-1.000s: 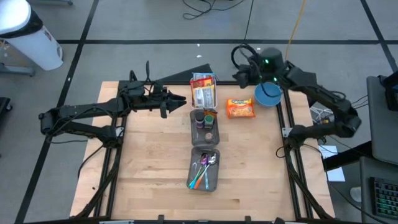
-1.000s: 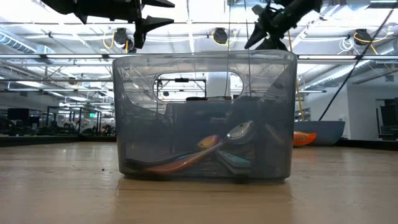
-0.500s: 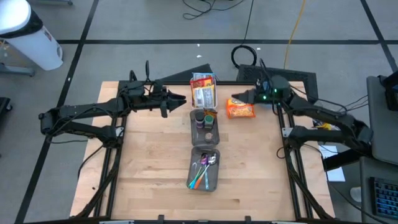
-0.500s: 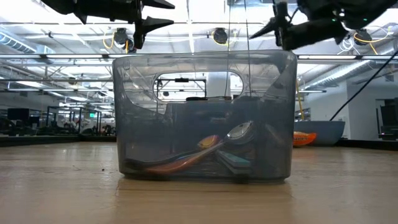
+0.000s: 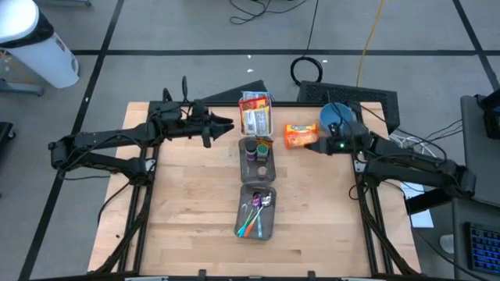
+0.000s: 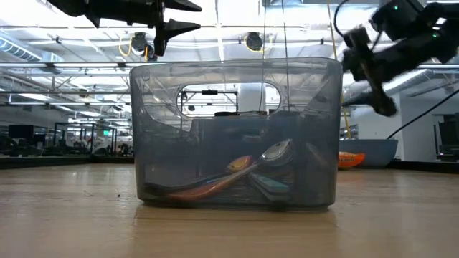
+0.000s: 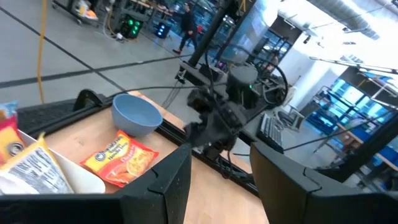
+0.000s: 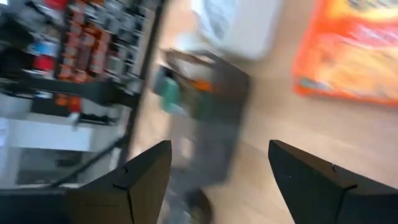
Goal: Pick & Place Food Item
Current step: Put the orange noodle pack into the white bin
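An orange food packet [image 5: 301, 135] lies flat on the table at the far right, next to a blue bowl [image 5: 337, 117]. It also shows in the right wrist view [image 8: 354, 50] and the left wrist view [image 7: 118, 160]. My right gripper [image 5: 309, 147] is open and empty, just at the packet's near right corner, pointing toward the table's left; its two fingers stand apart in its wrist view [image 8: 217, 162]. My left gripper [image 5: 226, 125] is open and empty, held above the table's far left part [image 7: 221, 162].
White and red packets [image 5: 255, 113] lie at the far middle. A grey bin [image 5: 258, 156] with small items stands at the centre, and a grey bin with spoons [image 5: 257, 212] stands nearer. Bare wood lies at the near left and near right.
My right gripper has swung from above the table's far edge by the bowl toward the near edge, to the orange packet's near right corner, and has tipped downward. It stays open. The packet has not moved.
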Available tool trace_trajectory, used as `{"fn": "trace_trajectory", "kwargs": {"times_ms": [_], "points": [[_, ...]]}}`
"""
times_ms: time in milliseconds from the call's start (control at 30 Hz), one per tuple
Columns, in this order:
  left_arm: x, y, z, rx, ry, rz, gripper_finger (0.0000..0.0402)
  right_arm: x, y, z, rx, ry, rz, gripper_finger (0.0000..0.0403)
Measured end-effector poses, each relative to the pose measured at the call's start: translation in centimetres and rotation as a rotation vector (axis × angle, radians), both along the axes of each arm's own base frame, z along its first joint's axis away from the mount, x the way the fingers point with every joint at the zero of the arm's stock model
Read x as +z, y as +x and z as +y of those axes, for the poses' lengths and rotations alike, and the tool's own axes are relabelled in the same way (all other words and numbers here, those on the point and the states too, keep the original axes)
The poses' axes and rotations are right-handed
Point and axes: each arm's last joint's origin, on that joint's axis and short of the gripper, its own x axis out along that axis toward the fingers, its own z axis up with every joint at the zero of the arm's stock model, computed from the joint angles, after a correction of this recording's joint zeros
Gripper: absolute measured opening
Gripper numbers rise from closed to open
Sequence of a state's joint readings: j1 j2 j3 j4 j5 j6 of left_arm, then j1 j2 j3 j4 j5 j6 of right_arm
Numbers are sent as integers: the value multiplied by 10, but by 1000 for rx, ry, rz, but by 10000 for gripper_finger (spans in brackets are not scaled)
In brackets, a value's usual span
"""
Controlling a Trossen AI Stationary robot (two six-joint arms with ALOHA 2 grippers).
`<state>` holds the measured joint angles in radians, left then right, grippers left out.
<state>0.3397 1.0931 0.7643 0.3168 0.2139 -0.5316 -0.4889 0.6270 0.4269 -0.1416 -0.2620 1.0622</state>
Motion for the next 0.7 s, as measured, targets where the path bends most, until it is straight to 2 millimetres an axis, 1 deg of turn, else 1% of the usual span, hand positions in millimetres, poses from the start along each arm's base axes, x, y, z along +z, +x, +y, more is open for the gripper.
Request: {"fn": "trace_trajectory", "kwargs": {"times_ms": [133, 233, 300, 533, 600, 700], "points": [[0, 0, 1, 34, 4, 1, 170, -14, -14, 6, -7, 32, 168, 255], [0, 0, 1, 42, 5, 1, 170, -22, -24, 9, -73, 28, 294, 254], [0, 0, 1, 42, 6, 1, 170, -25, -28, 9, -123, 17, 347, 254], [0, 0, 1, 42, 6, 1, 170, -31, -28, 3, -229, -61, 462, 254], [0, 0, 1, 42, 5, 1, 170, -37, -25, 2, -224, -66, 490, 254], [0, 0, 1, 42, 6, 1, 170, -51, -24, -1, -222, -45, 524, 254]]}}
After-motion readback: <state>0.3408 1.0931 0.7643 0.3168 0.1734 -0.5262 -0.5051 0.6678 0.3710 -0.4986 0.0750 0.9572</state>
